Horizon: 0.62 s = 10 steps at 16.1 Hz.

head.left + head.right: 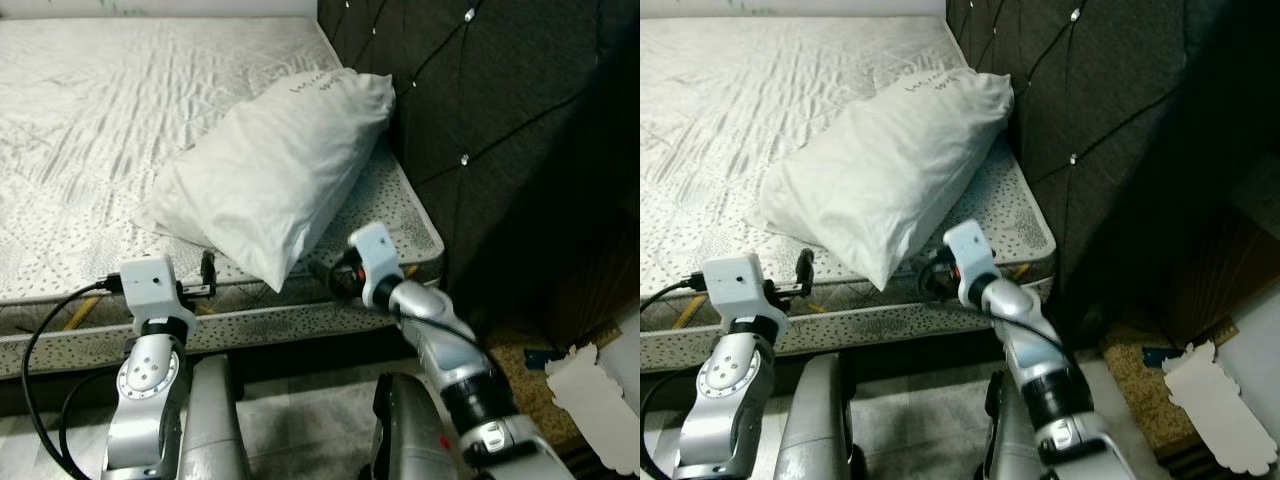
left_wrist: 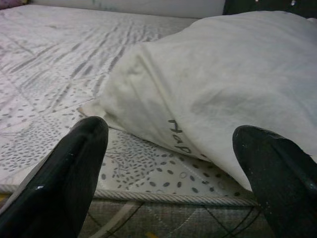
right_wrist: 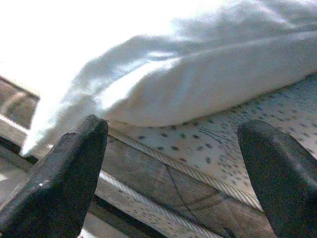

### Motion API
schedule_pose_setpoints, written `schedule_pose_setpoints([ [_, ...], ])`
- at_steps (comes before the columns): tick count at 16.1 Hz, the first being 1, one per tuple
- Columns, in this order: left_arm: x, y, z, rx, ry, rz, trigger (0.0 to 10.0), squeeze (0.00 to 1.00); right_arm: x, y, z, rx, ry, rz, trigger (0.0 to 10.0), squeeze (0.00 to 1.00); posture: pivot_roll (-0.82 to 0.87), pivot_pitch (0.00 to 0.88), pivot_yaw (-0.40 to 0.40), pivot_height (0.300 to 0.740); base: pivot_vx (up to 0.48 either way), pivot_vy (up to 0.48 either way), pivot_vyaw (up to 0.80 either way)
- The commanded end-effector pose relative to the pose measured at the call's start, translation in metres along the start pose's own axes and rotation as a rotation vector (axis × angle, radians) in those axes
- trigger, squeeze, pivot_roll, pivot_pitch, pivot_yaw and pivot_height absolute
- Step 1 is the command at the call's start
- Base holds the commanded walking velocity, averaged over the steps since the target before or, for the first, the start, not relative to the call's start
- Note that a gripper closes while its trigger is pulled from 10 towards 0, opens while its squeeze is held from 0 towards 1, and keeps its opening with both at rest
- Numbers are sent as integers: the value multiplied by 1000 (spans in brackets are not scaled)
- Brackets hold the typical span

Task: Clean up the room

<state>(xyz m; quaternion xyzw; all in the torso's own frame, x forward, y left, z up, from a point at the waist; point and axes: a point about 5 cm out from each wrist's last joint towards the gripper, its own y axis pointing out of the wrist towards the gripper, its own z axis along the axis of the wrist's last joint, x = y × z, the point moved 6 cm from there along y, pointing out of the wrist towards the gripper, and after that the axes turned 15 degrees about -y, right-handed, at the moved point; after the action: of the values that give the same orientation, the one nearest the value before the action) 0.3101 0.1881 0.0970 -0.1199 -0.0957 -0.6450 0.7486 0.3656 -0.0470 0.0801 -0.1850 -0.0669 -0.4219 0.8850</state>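
1. A white pillow (image 1: 275,170) lies on a bare quilted mattress (image 1: 90,120), at the corner next to a dark tufted headboard (image 1: 480,90). One end leans against the headboard; its lowest corner hangs just over the mattress's front edge.

2. The left gripper (image 2: 173,183) is raised at the mattress's front edge, pointing across the bed. Its two black fingers (image 2: 64,178) are spread wide apart with nothing between them. The pillow lies just beyond the fingertips, filling the space ahead of the far finger, with handwriting on its cover facing the camera. Bare speckled mattress lies ahead of the near finger.

3. The right gripper (image 3: 173,183) is also raised at the bed's front edge, just beside the pillow's overhanging corner. Its fingers (image 3: 64,178) are likewise wide apart and empty. The pillow's underside stretches above and beyond both fingertips, and the mattress's corded seam runs between them.

4. Whether either gripper touches the pillow cannot be told.

5. On the floor beyond the right arm, near the headboard's foot, lies a torn piece of white cardboard (image 1: 600,390) on a brown mat (image 1: 525,365).
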Motion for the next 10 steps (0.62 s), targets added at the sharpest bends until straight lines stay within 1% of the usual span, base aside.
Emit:
schedule_pose_setpoints([
  [1,-3,-2,4,6,9,12,10000,0,-6,2,-4,-23,43,72,10000,0,109,26,-42,527,0,0,0],
  [2,-6,-5,4,2,16,18,10000,0,-18,2,0,-20,38,188,10000,0,121,26,-42,527,0,0,0],
  [4,-9,-9,4,-6,26,26,10000,0,-36,-3,0,-28,34,335,10000,0,138,25,-41,527,0,0,0],
  [5,-12,-11,4,-12,31,31,10000,0,-39,-3,-1,-35,39,361,10000,0,145,25,-41,527,0,0,0],
  [6,-16,-14,5,-17,40,40,10000,0,-37,3,-1,-49,64,332,10000,0,158,24,-40,527,0,0,0],
  [8,-28,-23,9,-20,57,74,10000,0,-27,21,3,-68,94,200,10000,0,202,28,-47,527,0,0,0],
  [9,-31,-26,10,-21,63,82,10000,0,-25,24,3,-78,119,165,10000,0,225,34,-50,527,0,0,0],
  [10,-36,-32,13,-23,70,103,10000,0,-20,31,7,-84,146,93,10000,0,247,43,-59,527,0,0,0],
])
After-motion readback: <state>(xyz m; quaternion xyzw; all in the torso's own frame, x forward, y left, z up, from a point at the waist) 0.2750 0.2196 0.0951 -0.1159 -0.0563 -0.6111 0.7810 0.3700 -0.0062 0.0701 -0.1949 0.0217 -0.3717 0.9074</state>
